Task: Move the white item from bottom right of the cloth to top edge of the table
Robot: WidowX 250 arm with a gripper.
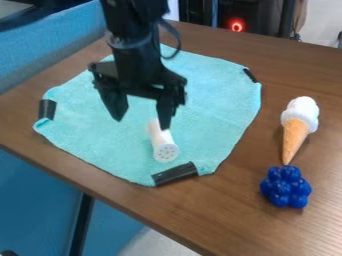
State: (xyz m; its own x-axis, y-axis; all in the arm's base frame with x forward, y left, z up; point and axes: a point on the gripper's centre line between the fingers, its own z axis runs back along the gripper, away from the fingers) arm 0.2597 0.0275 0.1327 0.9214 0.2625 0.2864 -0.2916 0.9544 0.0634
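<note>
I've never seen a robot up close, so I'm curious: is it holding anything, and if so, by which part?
Nothing is held: the gripper is open over the cloth, and the white item lies on the cloth near one fingertip.

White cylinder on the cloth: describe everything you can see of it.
The white cylinder looks like a small shaker, seemingly smooth plastic. Its round near end is dotted with small dark holes. It lies on its side on the turquoise cloth, holed end toward the camera, just short of the black tape strip at the near edge. The open tool hangs over its far end, one fingertip overlapping it in view; whether they touch can't be told.
</note>
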